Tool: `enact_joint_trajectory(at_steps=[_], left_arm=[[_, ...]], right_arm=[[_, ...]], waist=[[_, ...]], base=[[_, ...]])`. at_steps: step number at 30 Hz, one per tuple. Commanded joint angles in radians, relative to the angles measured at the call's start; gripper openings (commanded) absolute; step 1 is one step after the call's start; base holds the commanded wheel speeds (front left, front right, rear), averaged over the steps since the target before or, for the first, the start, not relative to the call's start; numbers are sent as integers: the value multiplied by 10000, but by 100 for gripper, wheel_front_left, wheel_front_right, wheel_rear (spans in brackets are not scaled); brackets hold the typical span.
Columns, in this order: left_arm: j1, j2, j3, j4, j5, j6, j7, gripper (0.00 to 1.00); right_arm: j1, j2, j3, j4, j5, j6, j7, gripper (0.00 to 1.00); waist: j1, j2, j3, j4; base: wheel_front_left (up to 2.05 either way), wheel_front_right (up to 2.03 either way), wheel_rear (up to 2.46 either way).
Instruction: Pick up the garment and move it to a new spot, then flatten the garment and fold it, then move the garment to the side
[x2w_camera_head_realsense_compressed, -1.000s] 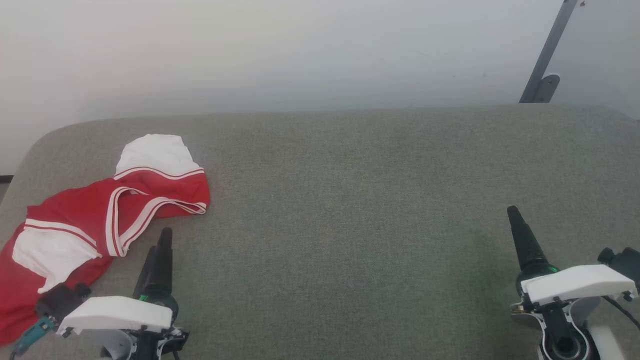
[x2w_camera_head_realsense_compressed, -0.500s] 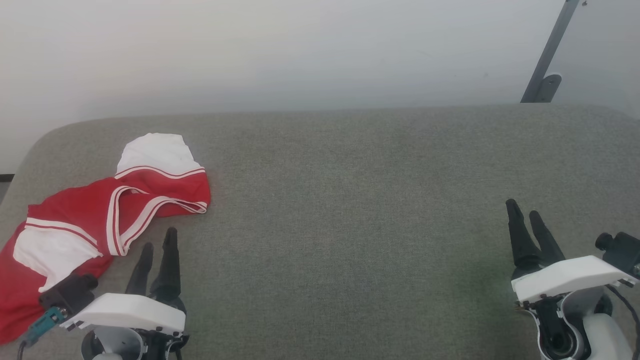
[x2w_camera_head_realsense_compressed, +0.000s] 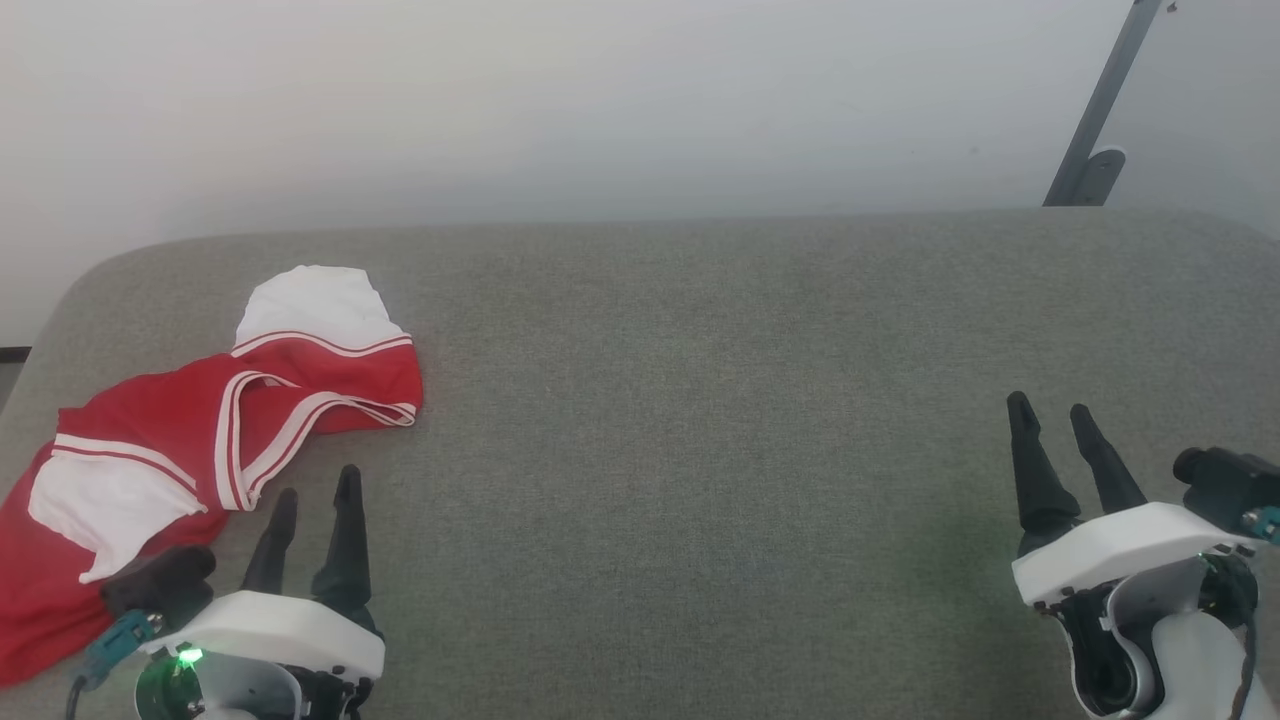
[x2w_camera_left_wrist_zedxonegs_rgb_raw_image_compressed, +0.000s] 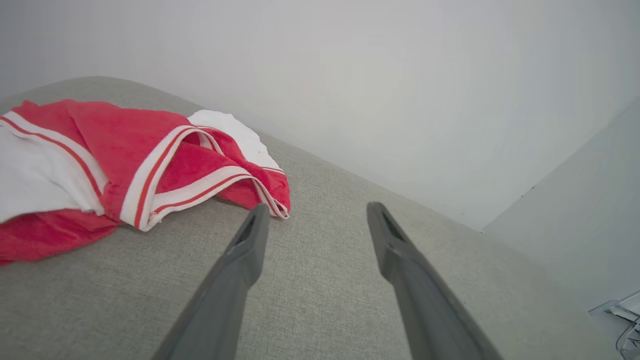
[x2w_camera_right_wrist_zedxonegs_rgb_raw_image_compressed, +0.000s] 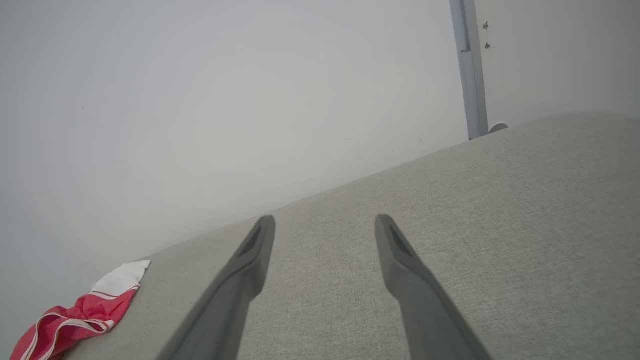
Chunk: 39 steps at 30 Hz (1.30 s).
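The garment (x2w_camera_head_realsense_compressed: 150, 420) is soft matt cloth, red with white panels, slightly fuzzy. The tabletop (x2w_camera_head_realsense_compressed: 700, 400) under it is covered in grey woven fabric, coarse-grained and matt. The 2 fingers of the left gripper (x2w_camera_head_realsense_compressed: 318, 482) and the right gripper (x2w_camera_head_realsense_compressed: 1048, 403) look like dark matt plastic, their housings smooth white plastic. The wall (x2w_camera_head_realsense_compressed: 600, 100) is smooth and matt; the post (x2w_camera_head_realsense_compressed: 1098, 100) looks like grey painted metal.

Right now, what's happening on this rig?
A crumpled red and white garment lies at the left end of the grey padded surface. The left gripper sits close beside it, jaws open, holding nothing. The right gripper is far off at the right, jaws open too. The pick-up has not yet begun.
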Motion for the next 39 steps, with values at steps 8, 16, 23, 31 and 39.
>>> enact_joint_trajectory(at_steps=[8,16,23,31,39], left_arm=[[-82,209,-124,-123,990,157,-269,100],[19,232,-104,-5,1642,56,-482,100],[33,160,49,105,2123,-106,-660,100],[88,104,192,198,2891,-265,-837,100],[38,59,349,435,3512,-452,-1000,100]], right_arm=[[-329,-67,-82,-11,-1095,4,-294,100],[-340,-73,-103,43,-1918,4,-498,100],[-314,-74,-188,36,-2529,5,-684,100],[-306,-78,-273,93,-3289,5,-859,100],[-296,-27,-414,116,-3900,5,-1029,100]], waist=[[0,0,11,13],[0,0,-13,2],[0,0,-8,-4],[0,0,-16,-30],[0,0,-14,-41]], base=[[0,0,0],[0,0,0],[0,0,0],[0,0,0],[0,0,0]])
